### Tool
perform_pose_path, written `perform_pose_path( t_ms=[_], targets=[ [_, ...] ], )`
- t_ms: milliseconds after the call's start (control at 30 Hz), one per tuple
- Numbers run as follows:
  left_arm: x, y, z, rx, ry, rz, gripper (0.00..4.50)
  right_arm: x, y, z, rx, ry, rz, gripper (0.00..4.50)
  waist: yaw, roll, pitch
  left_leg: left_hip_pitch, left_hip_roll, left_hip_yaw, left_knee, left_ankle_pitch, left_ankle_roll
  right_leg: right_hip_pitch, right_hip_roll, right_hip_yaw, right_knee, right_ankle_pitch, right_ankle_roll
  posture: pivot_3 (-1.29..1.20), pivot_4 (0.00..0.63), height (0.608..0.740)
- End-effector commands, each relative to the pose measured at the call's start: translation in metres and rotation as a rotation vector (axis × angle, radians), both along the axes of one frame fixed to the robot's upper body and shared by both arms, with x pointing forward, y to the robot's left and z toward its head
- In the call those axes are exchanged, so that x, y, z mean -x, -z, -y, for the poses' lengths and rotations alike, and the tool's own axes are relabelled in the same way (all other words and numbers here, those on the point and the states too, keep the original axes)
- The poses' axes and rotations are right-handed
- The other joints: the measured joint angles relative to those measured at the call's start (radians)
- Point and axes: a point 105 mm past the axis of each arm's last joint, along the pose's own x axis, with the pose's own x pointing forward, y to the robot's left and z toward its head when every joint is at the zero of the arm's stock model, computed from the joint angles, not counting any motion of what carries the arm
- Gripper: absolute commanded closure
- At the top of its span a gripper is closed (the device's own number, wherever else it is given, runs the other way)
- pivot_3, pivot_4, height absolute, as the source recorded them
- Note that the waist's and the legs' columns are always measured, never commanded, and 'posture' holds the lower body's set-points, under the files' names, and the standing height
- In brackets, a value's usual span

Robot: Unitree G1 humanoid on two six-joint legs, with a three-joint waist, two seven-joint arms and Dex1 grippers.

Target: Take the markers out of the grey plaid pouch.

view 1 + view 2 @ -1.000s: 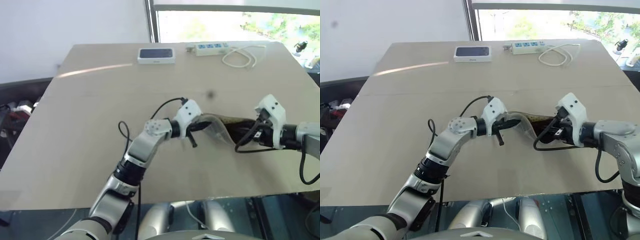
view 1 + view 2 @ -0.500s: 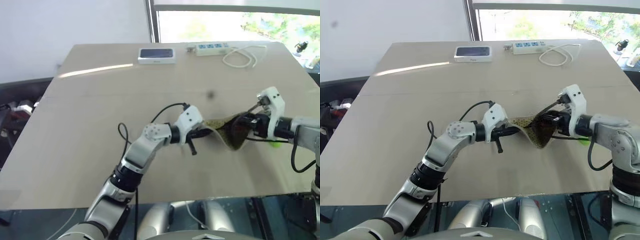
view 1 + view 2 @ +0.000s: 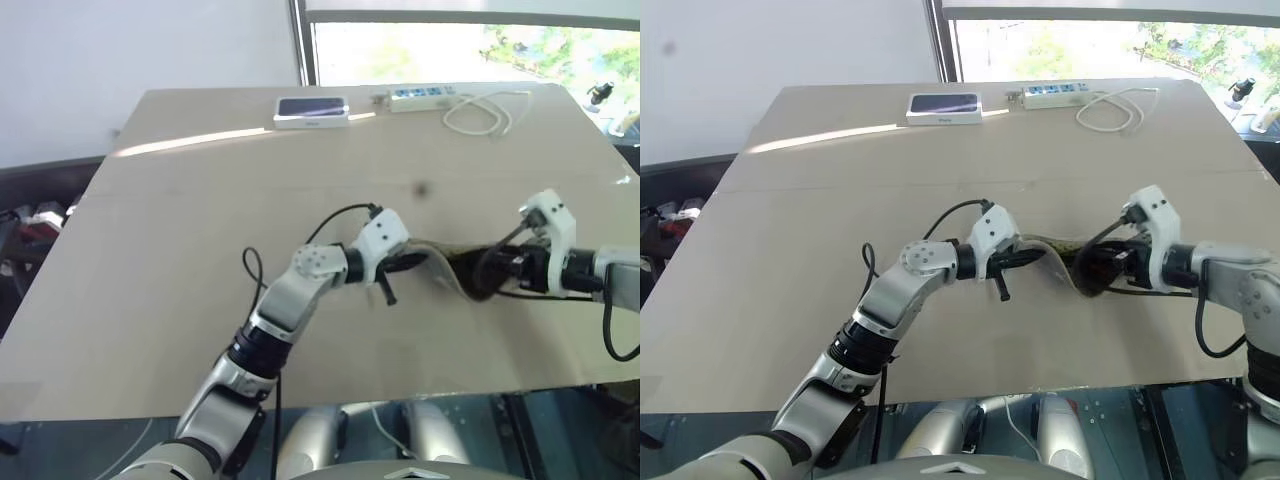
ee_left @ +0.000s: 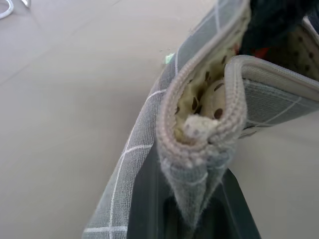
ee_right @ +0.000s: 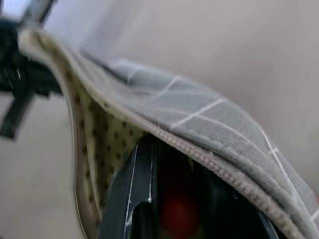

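The grey plaid pouch hangs just above the table between my two grippers, its mouth turned toward the right one. My left gripper is shut on the pouch's end seam, where the dotted tan lining shows. My right gripper reaches into the open mouth, its black fingers under the plaid flap. A red marker sits between those fingers, inside the pouch. A speck of lime green shows past the pouch's edge in the left wrist view.
A white-edged box with a dark top lies at the table's far side. Beside it are a white power strip and its coiled cable. The table's near edge runs just below my arms.
Half a second ago the right gripper held the pouch's mouth raised; it has since sunk and the pouch sags lower. A lime-green bit seen under the right wrist then is gone from sight.
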Motion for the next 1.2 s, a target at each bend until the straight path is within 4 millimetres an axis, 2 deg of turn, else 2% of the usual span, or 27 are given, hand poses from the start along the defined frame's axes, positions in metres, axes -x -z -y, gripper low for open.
perform_pose_path(
  t_ms=[33,300,467,567,600,667,733,800,933,1200],
  targets=[
    [0.005,-0.001,0.003,0.003,0.03,0.014,4.5,0.004,0.009,0.0,0.107,-0.068,0.036,3.92,0.0,0.0,0.0,0.0,0.0,0.0,0.0,0.0,0.0,0.0,0.0,0.0,0.0,0.0,0.0,0.0,0.15,0.74],
    [0.008,0.0,0.003,0.008,0.04,-0.001,4.5,0.011,0.032,0.011,0.279,-0.165,0.041,3.92,0.001,0.0,0.0,0.001,0.0,0.0,0.001,0.0,0.0,0.0,0.0,0.0,0.0,0.0,0.0,0.0,0.15,0.74],
    [0.009,0.0,0.004,0.011,0.044,-0.004,4.5,0.007,0.037,0.017,0.339,-0.179,0.072,3.92,0.001,0.0,0.0,0.001,0.0,0.0,0.001,0.0,0.0,0.0,0.0,0.0,0.0,0.0,0.0,0.0,0.15,0.74],
    [0.007,0.0,0.003,0.012,0.036,-0.003,4.5,0.008,0.032,0.016,0.344,-0.219,0.1,3.92,0.001,0.0,0.0,0.001,0.0,0.0,0.001,0.0,0.0,0.0,0.0,0.0,0.0,0.0,0.0,0.0,0.15,0.74],
    [0.005,0.0,0.002,0.011,0.032,-0.003,4.5,0.009,0.028,0.015,0.353,-0.248,0.122,3.14,0.001,0.0,0.0,0.001,0.0,0.0,0.001,0.0,0.0,0.0,0.0,0.0,0.0,0.0,0.0,0.0,0.15,0.74],
    [0.004,-0.001,0.002,0.009,0.03,0.001,4.5,0.008,0.014,0.015,0.347,-0.268,0.172,2.83,0.001,0.0,0.0,0.001,0.0,0.0,0.001,0.0,0.0,0.001,0.0,0.0,0.0,0.0,0.0,0.0,0.15,0.74],
    [0.004,-0.001,0.003,0.009,0.031,0.002,4.5,0.009,-0.001,0.013,0.265,-0.268,0.193,2.14,0.001,0.0,0.0,0.001,0.0,0.0,0.001,0.0,0.0,0.0,0.0,0.0,0.0,0.0,0.0,0.0,0.15,0.74],
    [0.005,0.0,0.003,0.008,0.033,0.0,4.5,0.013,-0.015,0.01,0.17,-0.277,0.211,2.14,0.002,0.0,0.0,0.001,0.0,0.0,0.001,0.0,0.0,0.001,0.0,0.0,0.0,0.0,0.0,0.0,0.15,0.74],
    [0.003,0.001,0.003,0.004,0.026,0.002,4.5,0.035,-0.051,0.006,-0.195,-0.335,0.229,2.14,0.003,-0.001,0.0,0.001,0.0,-0.001,0.001,0.0,0.0,0.001,0.0,0.0,0.0,0.0,0.0,0.0,0.15,0.74],
    [-0.002,-0.001,0.006,0.006,0.007,0.014,4.5,0.058,-0.07,0.0,-0.491,-0.372,0.211,2.14,0.006,-0.001,0.0,0.003,0.0,-0.001,0.001,-0.001,0.001,0.005,0.0,-0.001,-0.001,0.0,0.0,0.0,0.15,0.74]
  ],
)
